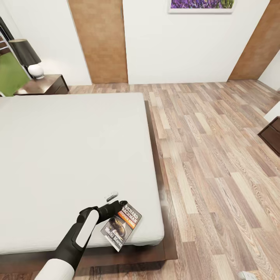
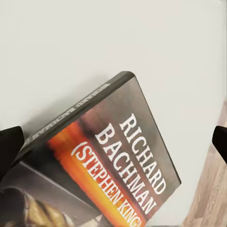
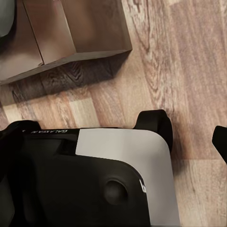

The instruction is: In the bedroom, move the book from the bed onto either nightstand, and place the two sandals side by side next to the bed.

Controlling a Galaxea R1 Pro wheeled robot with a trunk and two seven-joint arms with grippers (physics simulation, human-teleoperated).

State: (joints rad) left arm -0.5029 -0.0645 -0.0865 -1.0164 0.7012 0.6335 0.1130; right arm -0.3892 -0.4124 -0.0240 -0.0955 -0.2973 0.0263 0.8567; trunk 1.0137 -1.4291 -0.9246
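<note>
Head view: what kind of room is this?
Most likely a bedroom: a big bed with a pale mattress, a dark nightstand beside it carrying a lamp, and a wood-plank floor.

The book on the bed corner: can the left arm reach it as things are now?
Probably yes. The left gripper is right at the book near the bed corner, fingers spread on either side of it in the left wrist view, nothing between.
</note>
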